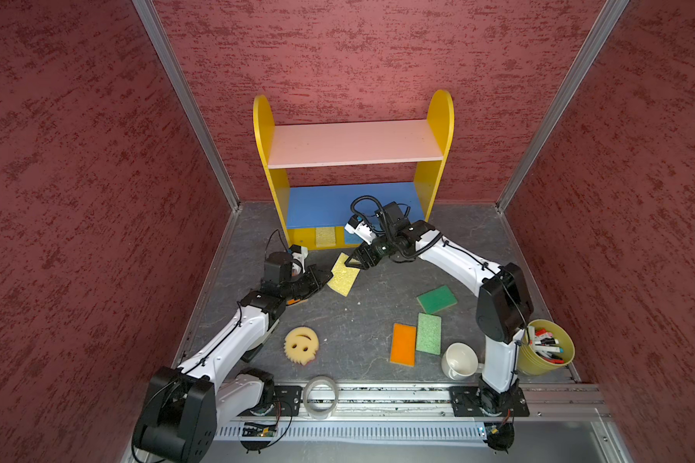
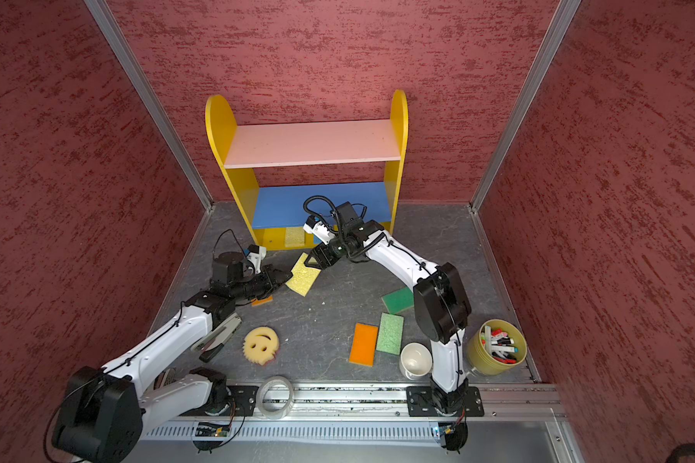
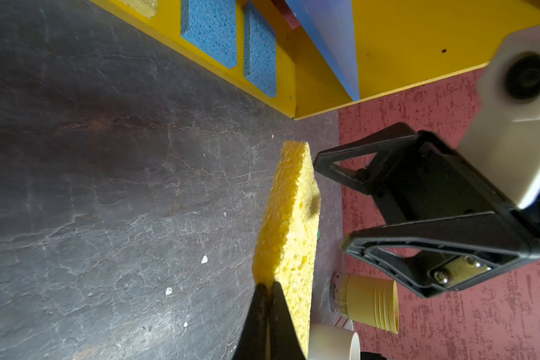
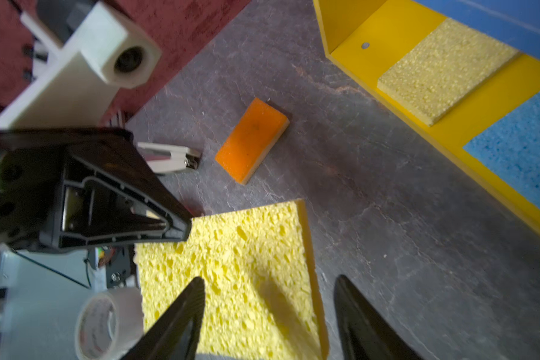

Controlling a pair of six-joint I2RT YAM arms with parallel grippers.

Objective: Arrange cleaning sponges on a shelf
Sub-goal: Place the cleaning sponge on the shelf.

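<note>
Shelf: stands against the back wall. The pink and blue boards are bare. The base carries a shelved yellow sponge and two blue sponges, all lying flat in a row.

Left gripper: fingers together, clamped on the near edge of the held sponge.

Right gripper: fingers apart, at the shelf-side end of the held sponge. In the right wrist view one finger overlaps the sponge's broad face and the other stands beyond its edge. Contact cannot be confirmed.

Held sponge: between the two grippers, just in front of the shelf base, and apparently raised and tilted off the floor.

Governing relation: in the left wrist view the sponge runs straight out from the left fingertips, in line with that gripper. Its free end points towards the right gripper and the shelf front. Foreshortening prevents a firmer reading of the long axis.

Judgement: the left arm alone holds the sponge, so it must do the placing. The right gripper should clear first, and the shelf lies ahead of the sponge's free end
</note>
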